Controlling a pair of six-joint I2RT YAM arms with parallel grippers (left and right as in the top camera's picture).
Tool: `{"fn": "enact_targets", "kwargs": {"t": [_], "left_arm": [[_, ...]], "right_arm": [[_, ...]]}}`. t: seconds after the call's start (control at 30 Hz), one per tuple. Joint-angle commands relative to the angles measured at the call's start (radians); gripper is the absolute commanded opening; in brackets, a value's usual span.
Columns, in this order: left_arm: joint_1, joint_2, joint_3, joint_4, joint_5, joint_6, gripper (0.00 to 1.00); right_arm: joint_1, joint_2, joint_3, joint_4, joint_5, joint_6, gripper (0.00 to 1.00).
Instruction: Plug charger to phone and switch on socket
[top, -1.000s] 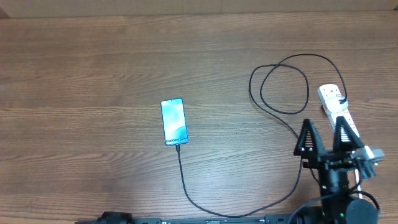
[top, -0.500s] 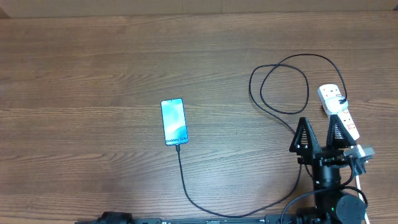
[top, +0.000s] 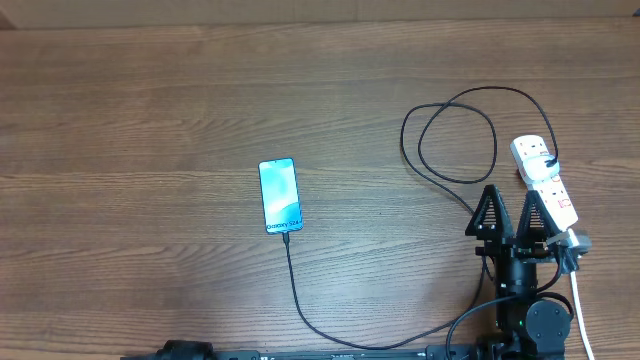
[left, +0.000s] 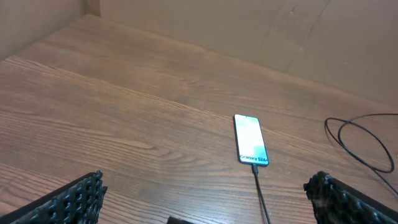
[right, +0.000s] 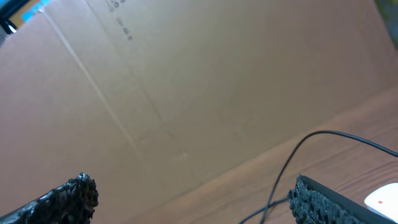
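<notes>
- The phone lies flat, screen up and lit blue, near the middle of the wooden counter, well apart from both arms.
- The charger meets the phone's near short edge with its tip. It then runs along the counter's near side and loops beside the socket.
- The socket lies at the far right; the position of its red switches is too small to tell.
- The right gripper has its jaws released and spread, empty, with one finger just beside the socket's near end.
- The left gripper is raised well above the counter, its jaws wide apart and holding nothing.
</notes>
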Motion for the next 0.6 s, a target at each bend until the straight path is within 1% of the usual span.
{"fn": "enact_targets", "kwargs": {"t": [0.0, 0.23, 0.33, 0.57], "left_arm": [[0.009, -0.002, 0.004, 0.002, 0.0, -0.014, 1.0], [0.009, -0.002, 0.004, 0.002, 0.0, -0.014, 1.0], [0.009, -0.003, 0.004, 0.002, 0.0, -0.014, 0.99], [0.009, -0.003, 0.004, 0.002, 0.0, -0.014, 1.0]], "right_arm": [[-0.003, -0.012, -0.011, -0.021, 0.027, -0.048, 1.0], [-0.003, -0.012, -0.011, -0.23, 0.042, -0.048, 1.0], [-0.003, -0.012, -0.011, -0.235, 0.04, -0.093, 1.0], [-0.003, -0.012, -0.011, -0.235, 0.017, -0.093, 1.0]]}}
